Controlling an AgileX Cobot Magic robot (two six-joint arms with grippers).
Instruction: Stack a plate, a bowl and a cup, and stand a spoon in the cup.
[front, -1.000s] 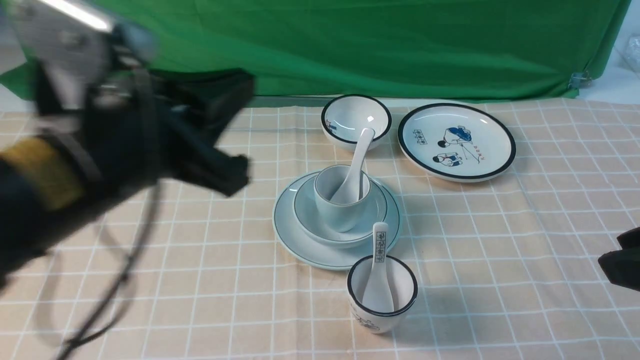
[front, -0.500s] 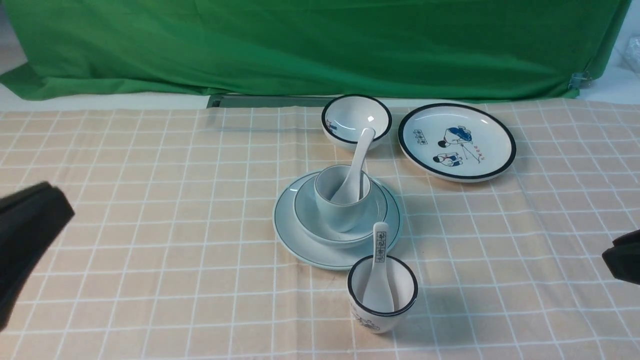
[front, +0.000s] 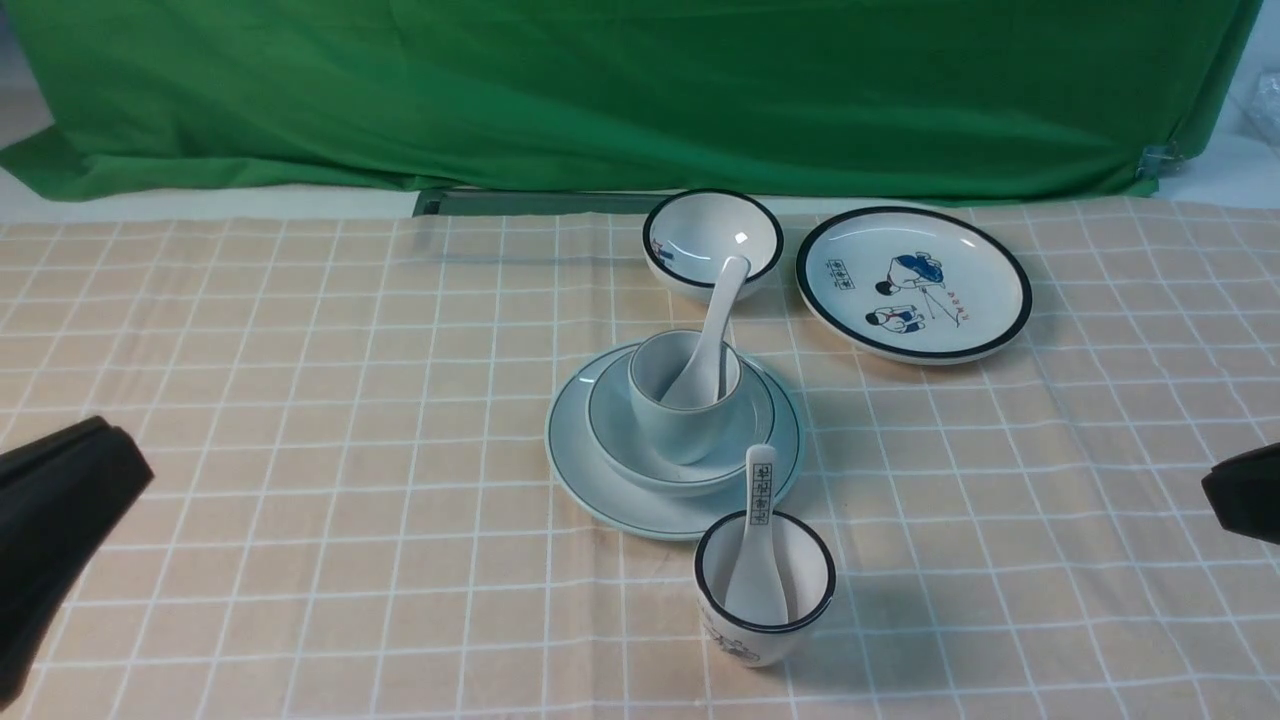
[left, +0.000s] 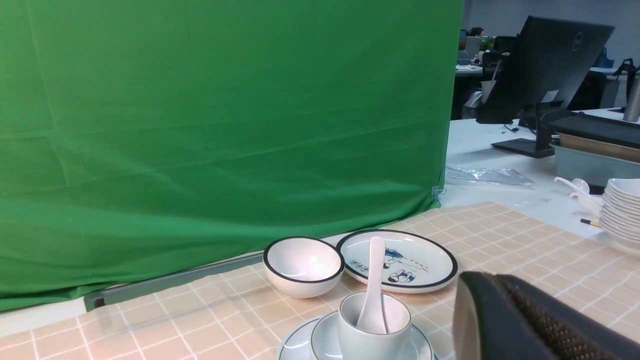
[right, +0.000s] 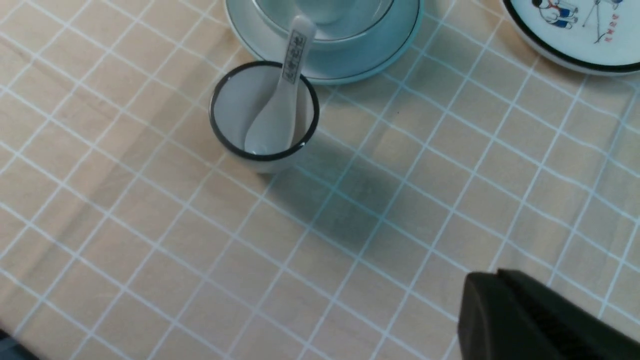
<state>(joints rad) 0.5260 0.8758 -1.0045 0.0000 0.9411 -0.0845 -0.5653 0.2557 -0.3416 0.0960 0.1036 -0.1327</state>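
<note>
At the middle of the checked cloth the pale blue-white plate (front: 600, 480) carries the shallow bowl (front: 625, 440), and the plain cup (front: 680, 410) stands in that bowl. A plain white spoon (front: 712, 325) leans in the cup with its handle pointing away; the left wrist view also shows the spoon (left: 372, 280) in the cup (left: 372, 330). My left gripper (front: 110, 440) hangs shut and empty at the left edge, far from the stack. At the right edge my right gripper (front: 1215, 490) is shut on nothing, its jaws pressed together in the right wrist view (right: 480, 280).
A black-rimmed cup (front: 765, 620) holding a spoon with black characters (front: 760, 520) stands just in front of the stack. Behind are a black-rimmed bowl (front: 712, 240) and a cartoon plate (front: 912, 282). A green backdrop (front: 620, 90) closes the far side.
My left arm has swung away from over the table's left half and down to the left edge. The right gripper's jaws have closed. The stacked dishes have not moved.
</note>
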